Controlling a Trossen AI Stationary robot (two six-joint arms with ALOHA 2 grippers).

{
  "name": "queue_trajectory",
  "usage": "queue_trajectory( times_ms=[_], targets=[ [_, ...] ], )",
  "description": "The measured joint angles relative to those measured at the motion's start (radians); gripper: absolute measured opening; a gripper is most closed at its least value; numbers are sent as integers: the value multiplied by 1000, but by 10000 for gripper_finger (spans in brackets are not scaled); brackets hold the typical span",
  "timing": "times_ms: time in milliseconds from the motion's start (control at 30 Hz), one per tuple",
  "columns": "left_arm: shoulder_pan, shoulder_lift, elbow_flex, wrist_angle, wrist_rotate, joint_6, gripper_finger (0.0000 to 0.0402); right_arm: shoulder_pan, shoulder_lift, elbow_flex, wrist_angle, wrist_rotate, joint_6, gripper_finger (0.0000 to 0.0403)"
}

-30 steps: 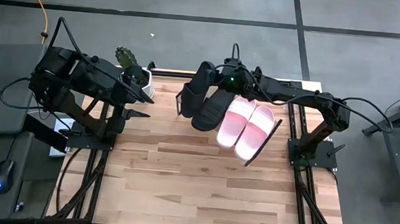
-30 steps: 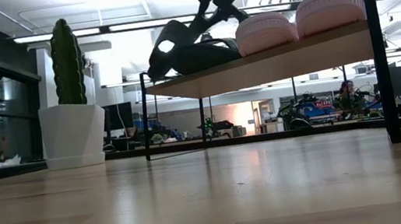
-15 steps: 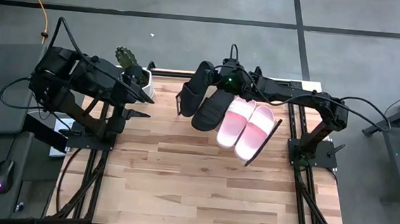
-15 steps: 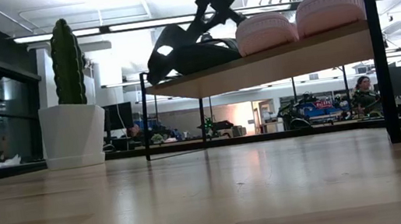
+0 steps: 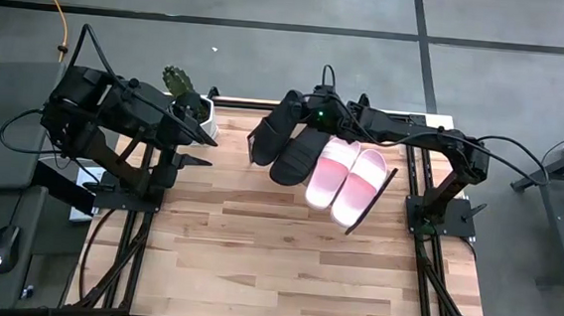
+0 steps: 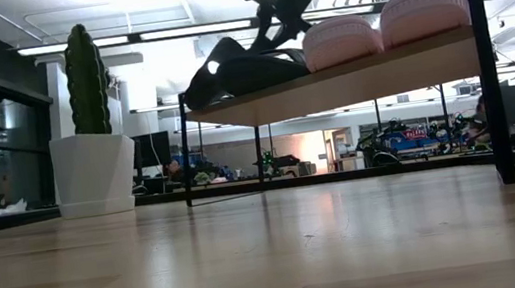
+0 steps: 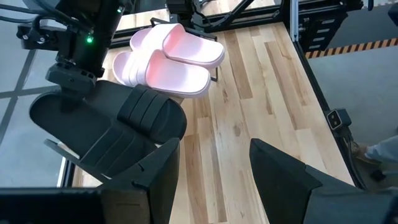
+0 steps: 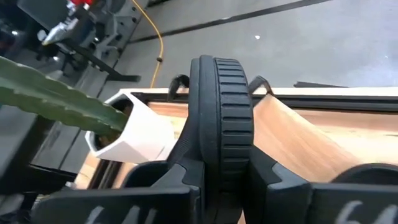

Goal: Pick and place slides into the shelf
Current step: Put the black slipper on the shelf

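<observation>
The slanted wood shelf (image 6: 378, 64) stands at the table's far side, its wire frame (image 5: 379, 195) showing in the high view. Two pink slides (image 5: 345, 177) (image 6: 382, 23) and one black slide (image 5: 297, 154) lie on its board. My right gripper (image 5: 292, 107) (image 8: 221, 165) reaches over the shelf's left end, shut on the second black slide (image 5: 267, 132) (image 6: 212, 75). My left gripper (image 5: 203, 151) (image 7: 214, 165) waits open at the table's left side, pointing toward the shelf. My right gripper pinches the black slide between its two fingers (image 8: 168, 180) at one end (image 8: 221, 140), one finger on each flat face and the ribbed rim showing between them. The fingers slant down from the far right. The slide lies nearly flat, its lower end (image 6: 192, 98) at the board's left end.
A cactus in a white pot (image 5: 191, 104) (image 6: 91, 147) stands at the table's far left corner, close to the shelf's left end. Bare wooden tabletop (image 5: 275, 257) stretches from the shelf to the near edge.
The right gripper has tipped the held black slide down: its raised end has sunk and it now lies flatter, closer along the shelf board next to the other black slide. The left arm and the other slides have kept still.
</observation>
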Motion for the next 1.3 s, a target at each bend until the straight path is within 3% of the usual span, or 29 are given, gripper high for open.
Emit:
queue_trajectory(
  times_ms=[367, 800, 1300],
  targets=[
    [0, 6, 0, 0, 3, 0, 184, -2, 0, 0, -40, -41, -6, 58],
    [0, 7, 0, 1, 16, -3, 184, -88, 1, -2, -47, -268, -20, 108],
    [0, 7, 0, 32, 16, -3, 184, -98, 2, -2, -33, -342, -59, 242]
  ],
)
